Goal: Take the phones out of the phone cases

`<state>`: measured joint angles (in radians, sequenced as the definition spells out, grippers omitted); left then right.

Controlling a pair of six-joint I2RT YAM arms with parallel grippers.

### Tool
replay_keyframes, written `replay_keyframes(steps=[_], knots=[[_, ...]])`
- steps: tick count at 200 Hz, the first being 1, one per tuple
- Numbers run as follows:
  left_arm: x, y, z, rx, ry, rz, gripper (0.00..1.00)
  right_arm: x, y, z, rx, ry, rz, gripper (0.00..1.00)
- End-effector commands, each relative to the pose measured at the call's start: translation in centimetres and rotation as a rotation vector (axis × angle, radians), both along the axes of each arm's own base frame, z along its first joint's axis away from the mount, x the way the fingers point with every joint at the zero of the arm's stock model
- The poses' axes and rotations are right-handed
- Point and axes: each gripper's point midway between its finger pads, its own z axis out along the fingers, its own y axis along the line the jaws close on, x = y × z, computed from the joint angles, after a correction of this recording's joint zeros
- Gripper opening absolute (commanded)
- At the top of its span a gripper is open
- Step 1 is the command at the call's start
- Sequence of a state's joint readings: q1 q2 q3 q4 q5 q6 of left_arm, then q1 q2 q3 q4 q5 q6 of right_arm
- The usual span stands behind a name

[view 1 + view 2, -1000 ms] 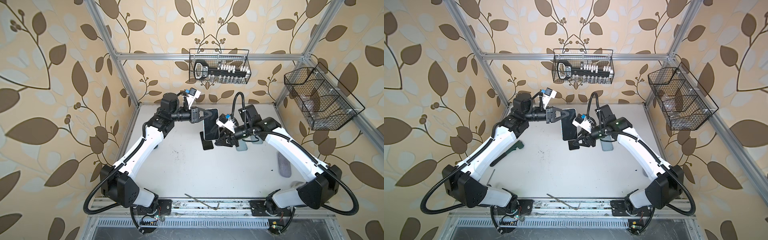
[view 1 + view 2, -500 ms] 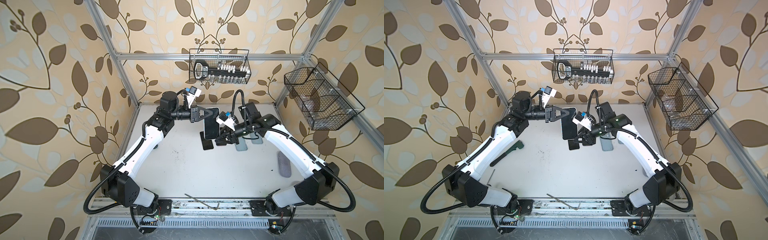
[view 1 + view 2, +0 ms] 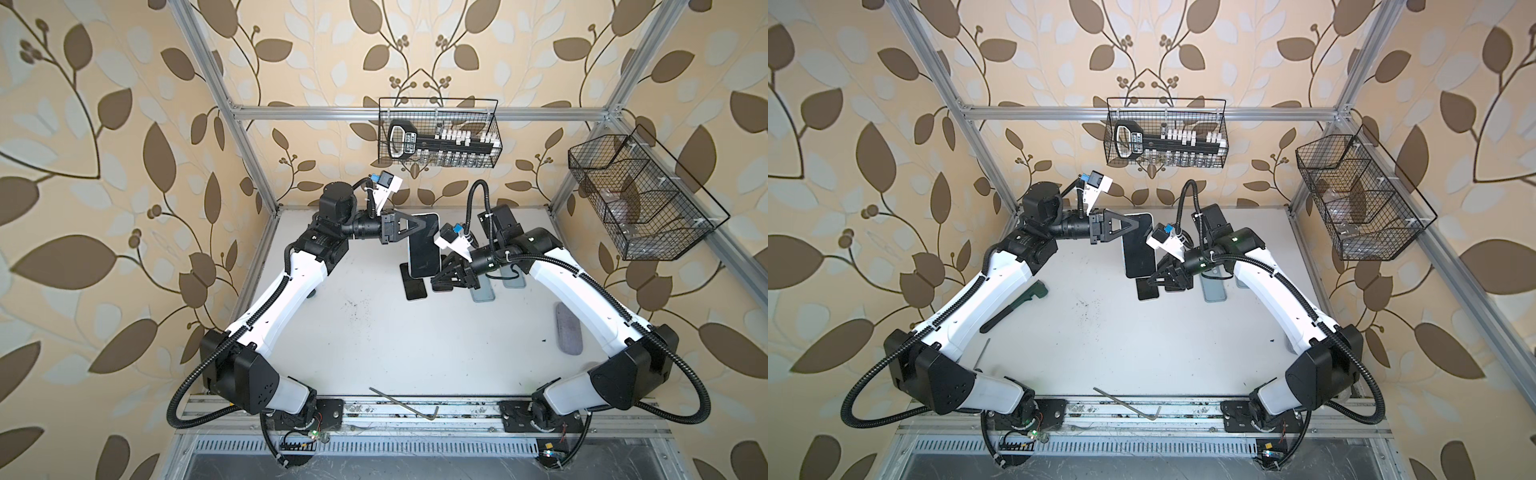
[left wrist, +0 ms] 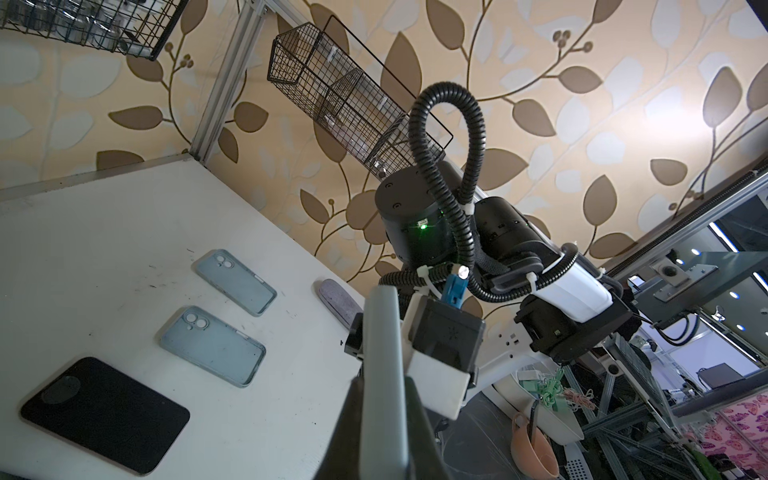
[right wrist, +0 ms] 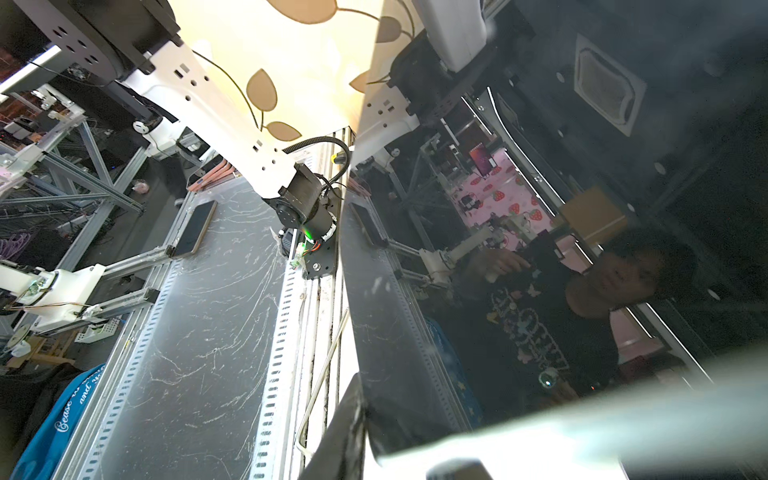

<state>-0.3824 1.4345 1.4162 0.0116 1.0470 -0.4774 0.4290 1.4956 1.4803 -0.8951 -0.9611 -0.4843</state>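
left end effector (image 3: 430, 225): fingers clamped together on the upper end of the phone (image 3: 424, 253), holding it off the counter (image 3: 374, 332).
right end effector (image 3: 440, 276): at the phone's lower end. Whether it grips or only touches, cannot tell, because the dark screen fills its wrist view.
phone case (image 4: 382, 353): pale and on the phone. Only its rim shows, edge-on.
empty pale cases (image 4: 235, 282): two, on the counter below the right end effector, partly covered by that arm in both top views.
black slabs (image 4: 104, 409): two, flat, one beneath the held phone and one just right of it, partly behind the right end effector. Phone or case, unclear.
grey oblong (image 3: 568, 328): one, well apart from both end effectors.
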Motion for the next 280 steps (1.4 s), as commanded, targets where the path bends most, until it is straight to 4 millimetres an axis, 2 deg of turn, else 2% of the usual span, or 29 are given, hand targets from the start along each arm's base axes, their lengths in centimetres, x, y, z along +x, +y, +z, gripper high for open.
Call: replay_keyframes(steps=[1, 14, 26, 57, 148, 213, 280], knots=[[-1.7, 0.5, 3.2, -0.052, -0.111, -0.035, 0.0, -0.4, 0.1, 1.2, 0.039, -0.017, 0.036, 0.23], [-1.7, 0.5, 3.1, -0.053, -0.11, -0.035, 0.0, -0.3, 0.0, 1.1, 0.04, -0.013, 0.034, 0.2], [-1.6, 0.5, 3.1, -0.058, -0.106, -0.037, 0.0, -0.3, 0.1, 1.1, 0.041, -0.012, 0.035, 0.13], [-1.6, 0.5, 3.0, -0.07, -0.091, -0.039, 0.0, -0.3, 0.0, 1.1, 0.042, -0.016, 0.037, 0.08], [-1.7, 0.5, 2.9, -0.09, -0.065, -0.038, 0.0, -0.5, -0.1, 1.7, 0.068, -0.025, 0.046, 0.09], [-1.8, 0.5, 4.3, -0.142, -0.028, -0.046, 0.0, -0.3, -0.4, 0.3, 0.064, -0.015, 0.063, 0.07], [-2.8, 0.4, 4.6, -0.148, -0.013, -0.09, 0.0, -1.0, -0.4, 0.2, 0.074, -0.056, 0.109, 0.06]])
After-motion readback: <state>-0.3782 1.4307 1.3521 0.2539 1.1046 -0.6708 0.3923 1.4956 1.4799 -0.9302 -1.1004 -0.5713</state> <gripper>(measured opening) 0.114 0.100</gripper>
